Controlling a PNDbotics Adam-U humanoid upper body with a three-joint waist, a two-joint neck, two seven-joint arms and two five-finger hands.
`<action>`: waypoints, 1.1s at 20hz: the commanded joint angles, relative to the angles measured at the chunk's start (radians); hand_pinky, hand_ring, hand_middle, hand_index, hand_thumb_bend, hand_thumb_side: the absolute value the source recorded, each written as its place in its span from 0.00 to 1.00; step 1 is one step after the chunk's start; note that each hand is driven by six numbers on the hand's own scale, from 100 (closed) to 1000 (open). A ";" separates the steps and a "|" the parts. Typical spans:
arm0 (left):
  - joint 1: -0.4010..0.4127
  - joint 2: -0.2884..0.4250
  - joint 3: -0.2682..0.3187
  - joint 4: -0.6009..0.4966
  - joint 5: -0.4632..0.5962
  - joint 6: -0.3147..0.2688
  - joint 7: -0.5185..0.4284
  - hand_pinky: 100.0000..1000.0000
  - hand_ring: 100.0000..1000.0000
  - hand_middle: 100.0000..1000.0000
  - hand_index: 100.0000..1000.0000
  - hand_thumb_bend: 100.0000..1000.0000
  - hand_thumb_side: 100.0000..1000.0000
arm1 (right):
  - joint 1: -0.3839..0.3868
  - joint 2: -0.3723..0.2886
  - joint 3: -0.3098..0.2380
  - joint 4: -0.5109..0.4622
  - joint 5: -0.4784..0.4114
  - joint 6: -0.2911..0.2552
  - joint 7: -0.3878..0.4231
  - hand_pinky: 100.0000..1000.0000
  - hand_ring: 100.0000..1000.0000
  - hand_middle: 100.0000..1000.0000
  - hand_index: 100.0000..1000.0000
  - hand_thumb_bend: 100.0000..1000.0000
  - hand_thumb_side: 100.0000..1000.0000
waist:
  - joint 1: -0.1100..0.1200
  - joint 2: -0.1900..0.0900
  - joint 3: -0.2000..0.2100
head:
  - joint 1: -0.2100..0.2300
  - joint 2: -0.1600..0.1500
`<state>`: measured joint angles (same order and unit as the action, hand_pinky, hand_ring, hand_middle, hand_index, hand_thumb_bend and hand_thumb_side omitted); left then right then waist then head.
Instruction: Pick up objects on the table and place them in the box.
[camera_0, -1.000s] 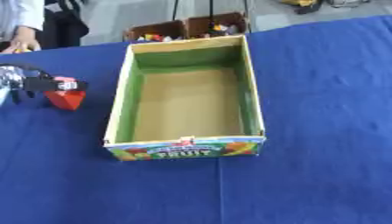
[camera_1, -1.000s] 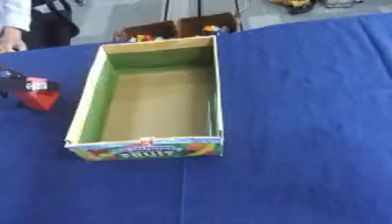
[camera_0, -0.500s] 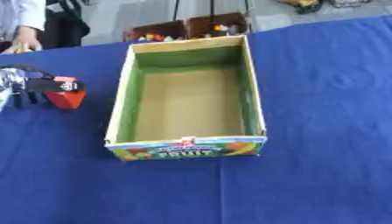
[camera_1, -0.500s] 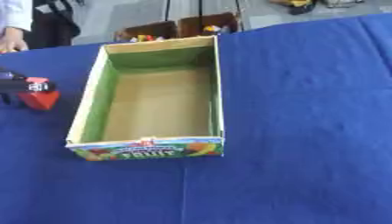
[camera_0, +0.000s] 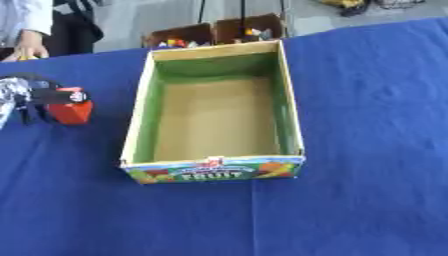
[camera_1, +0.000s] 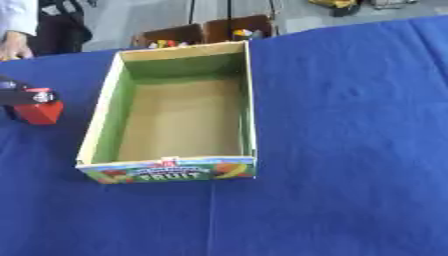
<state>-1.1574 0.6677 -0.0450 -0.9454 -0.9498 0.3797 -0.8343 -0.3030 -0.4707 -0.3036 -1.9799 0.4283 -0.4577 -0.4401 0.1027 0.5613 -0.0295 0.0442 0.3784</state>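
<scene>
Your red block (camera_0: 72, 111) sits on the blue tablecloth (camera_0: 367, 100), left of the open fruit box (camera_0: 214, 116) and apart from it. Your left hand (camera_0: 39, 97) has its dark fingers curled round the block. The left eye view shows the silver wrist; the right eye view crops it.
</scene>
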 joint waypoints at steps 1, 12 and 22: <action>-0.003 0.018 -0.002 0.006 0.011 0.029 -0.031 0.40 0.60 0.73 1.00 0.23 0.92 | -0.005 -0.013 -0.011 -0.020 -0.009 0.000 -0.008 0.52 0.62 0.41 0.62 0.00 0.94 | -0.008 -0.036 -0.001 | 0.000 -0.002; -0.002 0.015 -0.003 0.006 0.047 0.032 -0.010 0.34 0.59 0.72 1.00 0.01 0.71 | -0.005 -0.008 -0.013 -0.020 -0.008 0.006 -0.018 0.53 0.61 0.41 0.61 0.00 0.93 | -0.009 -0.039 -0.001 | -0.002 -0.003; -0.004 0.016 -0.004 -0.005 0.079 0.062 0.064 0.21 0.52 0.66 0.99 0.00 0.47 | -0.006 -0.003 -0.013 -0.020 -0.009 0.018 -0.030 0.53 0.61 0.41 0.61 0.00 0.92 | -0.006 -0.050 -0.001 | -0.005 -0.003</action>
<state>-1.1531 0.6678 -0.0455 -0.9443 -0.8793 0.4270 -0.7686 -0.3034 -0.4608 -0.3078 -1.9799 0.4283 -0.4410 -0.4652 0.1027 0.5603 -0.0293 0.0416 0.3784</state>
